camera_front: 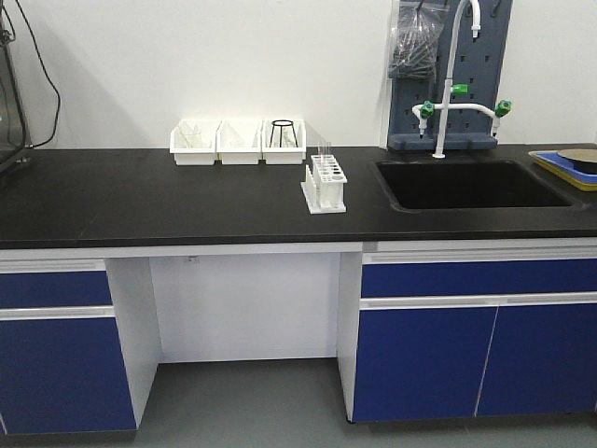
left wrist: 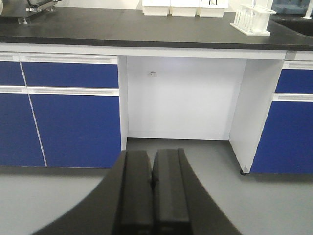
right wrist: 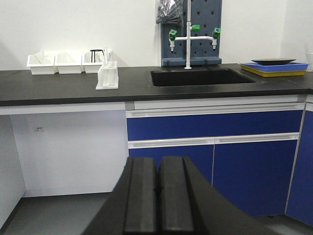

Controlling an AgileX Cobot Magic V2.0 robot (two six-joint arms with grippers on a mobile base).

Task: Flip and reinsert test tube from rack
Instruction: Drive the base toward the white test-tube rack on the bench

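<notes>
Rack (camera_front: 324, 183) on counter (camera_front: 140, 196), far from closed left tool (left wrist: 152, 196) and right tool (right wrist: 159, 200).

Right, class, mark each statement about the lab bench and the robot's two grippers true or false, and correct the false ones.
1. The rack stands on the black counter, left of the sink. True.
2. The left gripper is holding something. False: it is shut and empty, below counter height.
3. Three white bins sit behind the rack, by the wall. True.
4. The right gripper is wide open. False: it is shut on nothing.
</notes>
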